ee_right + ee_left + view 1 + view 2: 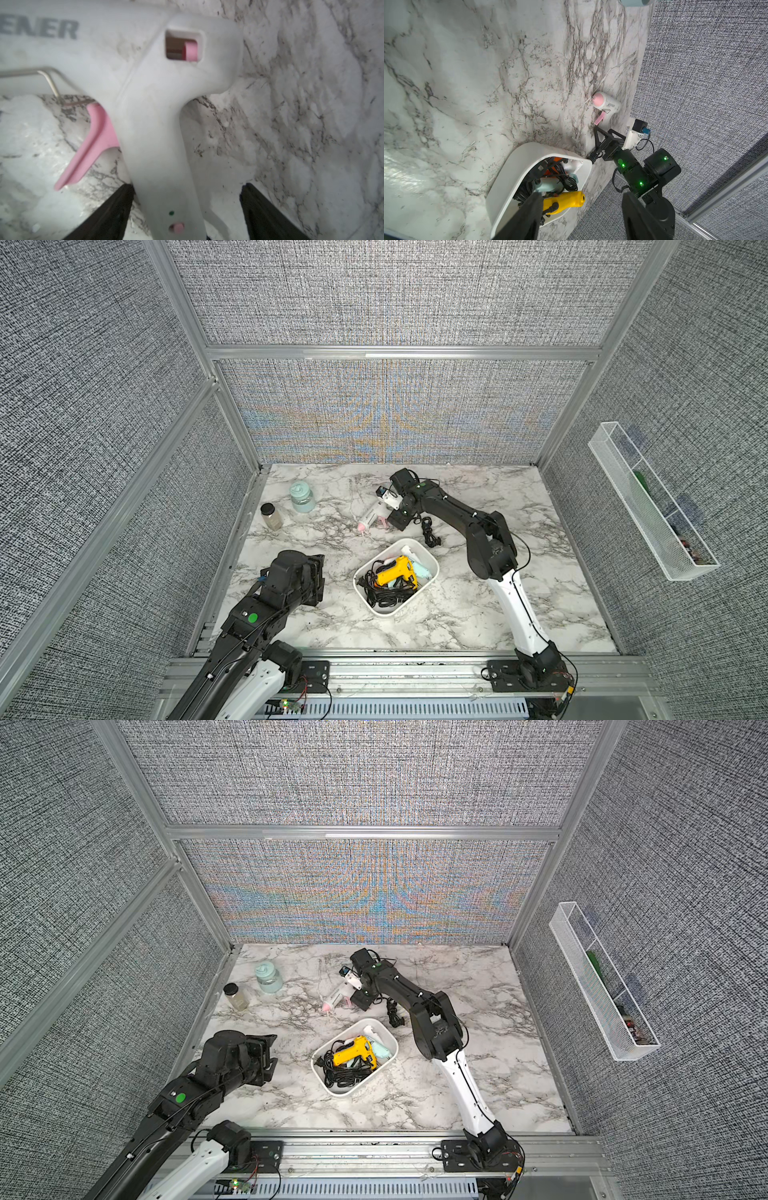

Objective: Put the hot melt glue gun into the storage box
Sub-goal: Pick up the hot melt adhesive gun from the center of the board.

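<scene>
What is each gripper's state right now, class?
Left gripper: open, holding nothing.
Right gripper: open, straddling the handle of the white-and-pink glue gun, not yet clamped.

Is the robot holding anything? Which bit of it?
Nothing is gripped yet. The right pincer sits open around the handle of the white-and-pink glue gun, with a gap showing on one side. The left pincer is open and empty.

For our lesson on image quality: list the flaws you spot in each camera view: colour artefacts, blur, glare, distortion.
In both top views, rainbow moiré ripples on the woven back wall and the frame posts splay outward, wide-angle distortion; in the right wrist view the white and pink glue gun is soft, too near to focus; in the left wrist view glare whitens the marble table.
</scene>
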`<state>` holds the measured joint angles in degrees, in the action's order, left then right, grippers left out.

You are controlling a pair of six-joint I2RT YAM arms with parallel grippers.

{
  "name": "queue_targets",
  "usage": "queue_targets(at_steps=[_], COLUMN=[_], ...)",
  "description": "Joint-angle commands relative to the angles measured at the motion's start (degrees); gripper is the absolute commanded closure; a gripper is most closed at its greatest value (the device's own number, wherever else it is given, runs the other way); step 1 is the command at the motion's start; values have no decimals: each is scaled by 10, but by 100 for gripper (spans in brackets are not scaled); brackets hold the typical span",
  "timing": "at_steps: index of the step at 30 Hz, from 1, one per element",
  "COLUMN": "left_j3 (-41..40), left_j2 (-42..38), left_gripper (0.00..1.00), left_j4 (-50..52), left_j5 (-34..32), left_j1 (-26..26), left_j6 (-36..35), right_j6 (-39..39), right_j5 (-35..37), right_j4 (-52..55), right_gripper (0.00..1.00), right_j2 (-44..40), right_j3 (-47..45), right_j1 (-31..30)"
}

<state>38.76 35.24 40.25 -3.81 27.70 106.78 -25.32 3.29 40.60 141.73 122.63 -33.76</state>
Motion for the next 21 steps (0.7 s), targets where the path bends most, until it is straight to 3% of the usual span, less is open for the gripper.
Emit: queue_targets(at_steps=[1, 5, 9, 12, 16, 21], left_j3=[2, 4, 6, 9, 18, 51], left_j2=[7, 13, 8, 3, 0, 7], left_gripper=[35, 36, 37, 37, 37, 36], left_j4=[-19, -23, -20, -12, -2, 24], left_j5=[12, 15, 14, 11, 6, -8], left_j1=[-1, -4, -5, -5, -5, -4], left_j6=[-10, -15, -17, -19, -26, -50], right_j6=[-1, 14, 48, 82, 161, 281], right_j5=[-33, -44, -47, -36, -33, 0], right_j4=[2, 3, 10, 18, 33, -37], right_gripper=[16, 27, 61, 80, 94, 96], right_j2=[13, 32, 43, 39, 8, -117], right_j3=[7, 16, 39, 59, 113, 112], right_j1=[-6, -11, -11, -8, 6, 11])
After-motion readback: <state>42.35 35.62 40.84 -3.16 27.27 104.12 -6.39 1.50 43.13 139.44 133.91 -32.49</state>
